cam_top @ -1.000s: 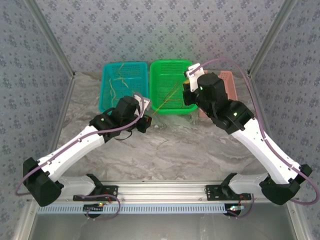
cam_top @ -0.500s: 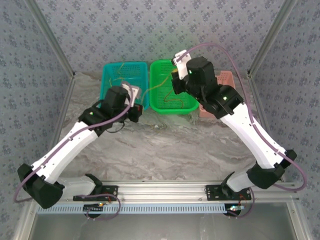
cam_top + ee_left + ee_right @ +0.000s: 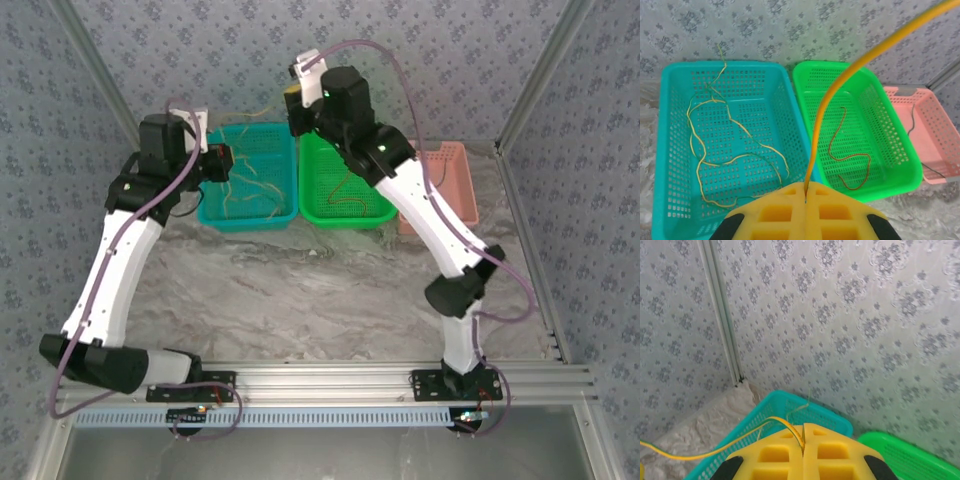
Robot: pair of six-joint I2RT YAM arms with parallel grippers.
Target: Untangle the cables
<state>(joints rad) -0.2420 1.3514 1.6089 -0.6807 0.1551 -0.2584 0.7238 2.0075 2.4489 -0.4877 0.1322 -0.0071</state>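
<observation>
Teal basket (image 3: 755, 65), green basket (image 3: 835, 65), pink basket (image 3: 945, 125): we count three. Left gripper (image 3: 805, 200) and right gripper (image 3: 803, 432) both clenched on one yellow cable (image 3: 811, 155), strung through the air, lower centre to upper right in the left wrist view. One red-brown cable (image 3: 850, 159) alone in green, one black cable (image 3: 912, 120) in pink: done, we judge. Yellow-green strands (image 3: 740, 156) in teal, maybe two, look tangled: still to do.
</observation>
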